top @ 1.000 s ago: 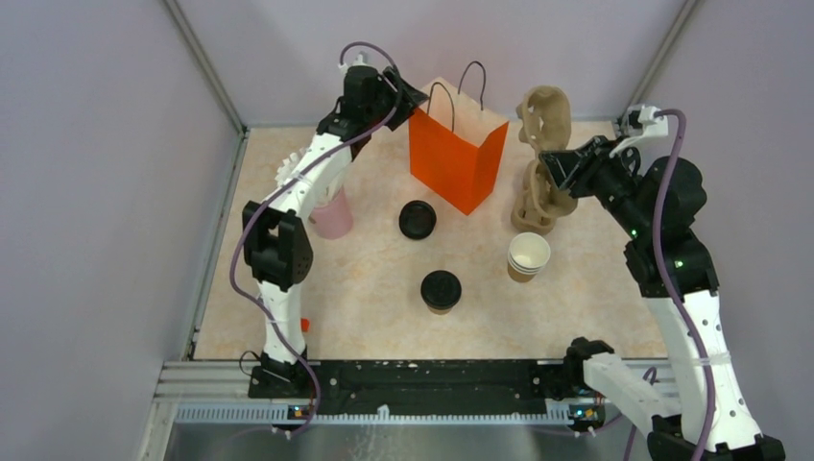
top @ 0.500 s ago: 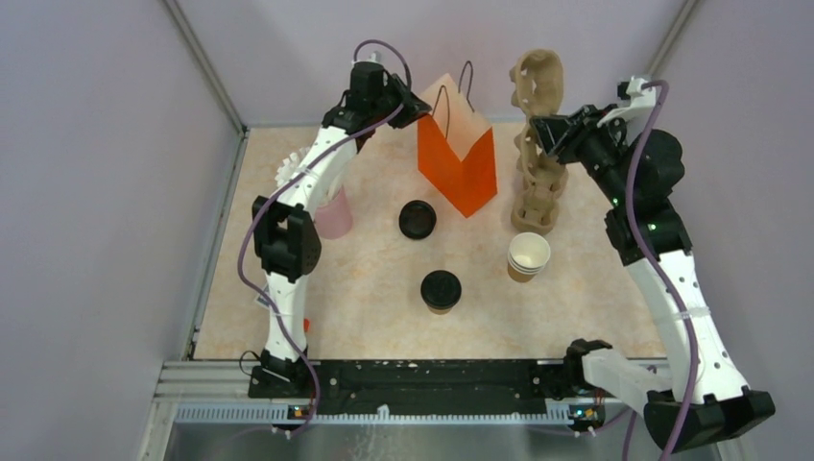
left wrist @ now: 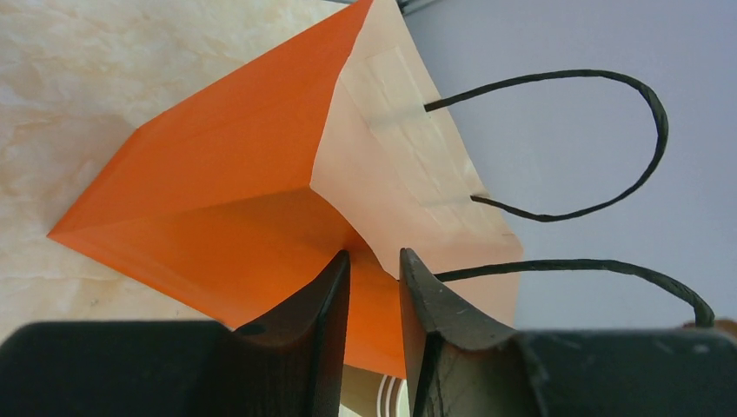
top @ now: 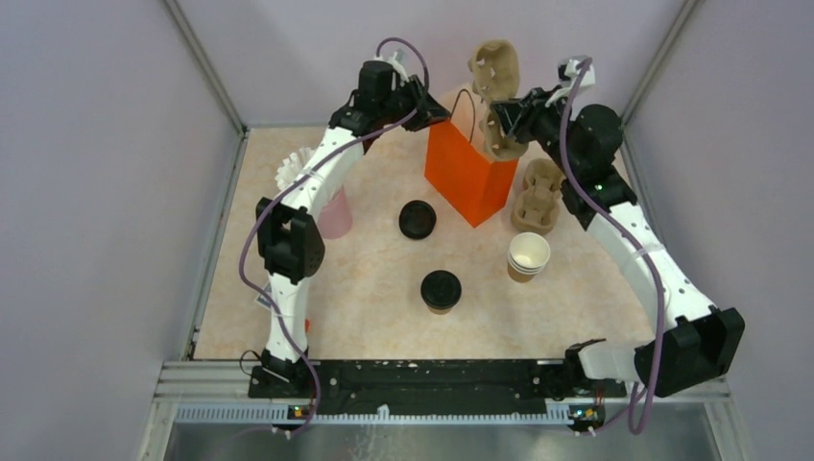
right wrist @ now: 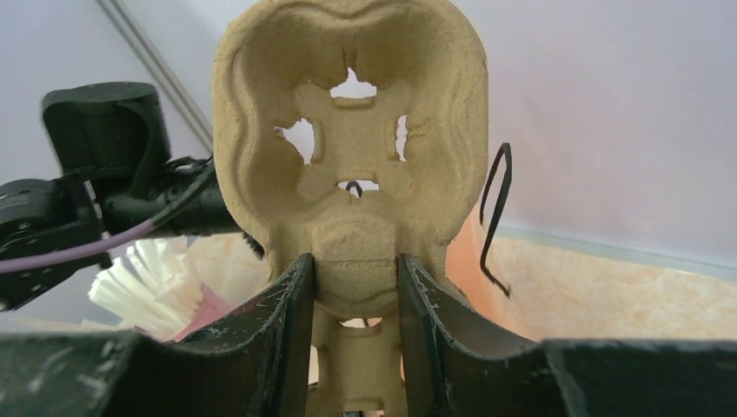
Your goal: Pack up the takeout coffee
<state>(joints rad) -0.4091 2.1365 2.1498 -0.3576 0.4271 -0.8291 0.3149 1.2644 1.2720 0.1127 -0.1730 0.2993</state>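
One lidded takeout coffee stood on the desk, well short of both hands and untouched, so nothing of it was packed yet. Just beyond it, toward the left hand, lay a loose black lid. Toward the right hand stood a stack of lidless cups.

Farther out, the left hand was poised part open at the rim of the orange bag, apparently to keep its mouth open. To its right, the right hand was clamped on a pulp cup carrier, held on end close above the bag's mouth.

Trouble seemed likeliest there: the carrier could catch a black handle loop or the rim and drag the bag over, since no edge was held. Later, a reach for the coffee could clip the cup stack — or take the bare lid by mistake.
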